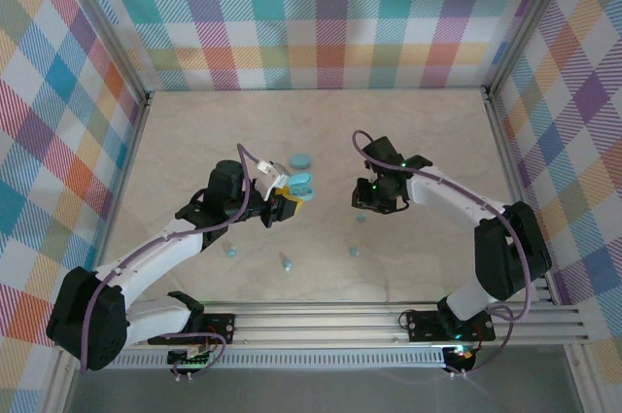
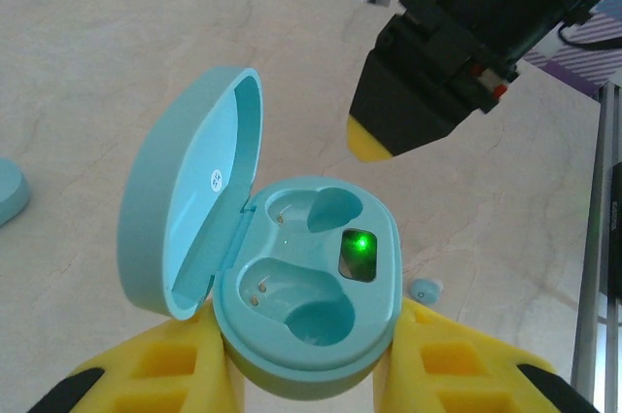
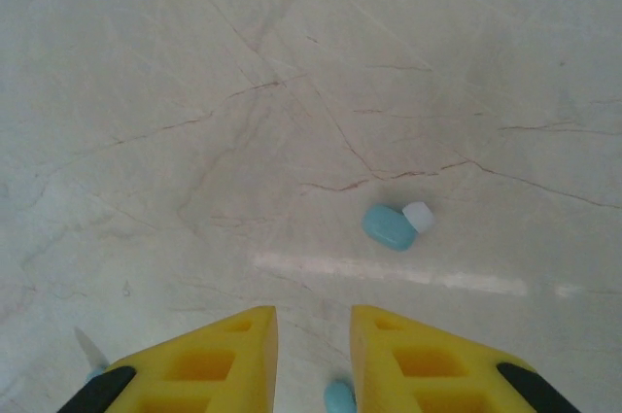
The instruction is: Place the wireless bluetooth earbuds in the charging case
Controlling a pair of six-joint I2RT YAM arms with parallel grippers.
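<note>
The left gripper [image 2: 311, 379] is clamped on the base of the open charging case [image 2: 316, 282], near the middle of the surface [image 1: 428, 131]. Its lid [image 2: 190, 189] stands up on the left, a green light [image 2: 358, 243] glows, and both wells are empty. A closed second case [image 1: 300, 159] lies just beyond it. The right gripper [image 3: 313, 355] hovers to the right, its fingers [image 3: 204, 360] a narrow gap apart. A light-blue bit [image 3: 338, 398] shows in that gap; I cannot tell whether it is pinched. One earbud [image 3: 394, 225] lies on the surface ahead of it. A near-left earbud [image 1: 230, 251] and a near-middle earbud [image 1: 288, 261] lie closer to the arm bases.
</note>
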